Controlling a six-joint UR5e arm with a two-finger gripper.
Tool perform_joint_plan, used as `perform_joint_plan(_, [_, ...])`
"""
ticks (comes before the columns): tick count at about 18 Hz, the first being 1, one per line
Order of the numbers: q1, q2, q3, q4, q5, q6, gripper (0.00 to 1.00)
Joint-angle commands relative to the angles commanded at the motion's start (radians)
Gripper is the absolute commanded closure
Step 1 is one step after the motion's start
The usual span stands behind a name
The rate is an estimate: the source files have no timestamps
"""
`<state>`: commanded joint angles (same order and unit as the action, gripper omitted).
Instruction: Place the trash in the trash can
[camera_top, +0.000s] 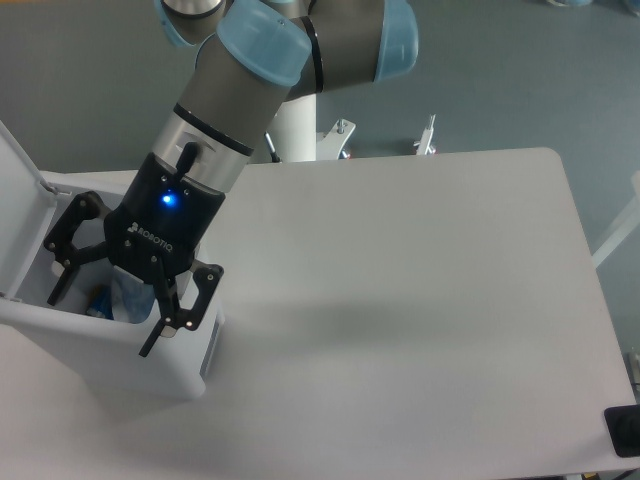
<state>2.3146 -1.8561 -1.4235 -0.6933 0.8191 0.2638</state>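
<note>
Jaws: the black gripper (103, 300) is seen over the mouth of the trash can, its two fingers spread wide apart and nothing clamped between them.
Arm: a grey and pale-blue UR5e arm (250, 70) is angled down from the upper middle toward the left; a blue light is lit on the wrist.
Trash can: a boxy white bin (150, 365) is placed at the left edge of the desk (420, 320), with its white lid (18, 210) swung up and open at the far left.
Contents: the clear plastic water bottle (125, 296) is seen inside the bin, below and between the spread fingers, not touched by them as far as can be told.
Bottle: only part is visible; clear plastic with a patch of blue label showing; the cap is hidden.
Tissue wad: cannot be made out from this view.
</note>
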Motion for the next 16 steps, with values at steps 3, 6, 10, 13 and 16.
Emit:
perform_joint_plan(3, [0.074, 0.0, -0.002, -0.003, 0.0, 0.029, 0.0])
perform_joint_plan(6, [0.141, -0.002, -0.003, -0.006, 0.006, 0.104, 0.0])
perform_joint_plan(10, [0.209, -0.003, -0.005, -0.015, 0.09, 0.225, 0.0])
perform_joint_plan(13, [0.212, -0.023, -0.015, -0.043, 0.303, 0.308, 0.0])
perform_joint_plan(16, [0.241, -0.025, -0.069, -0.072, 0.487, 0.483, 0.0])
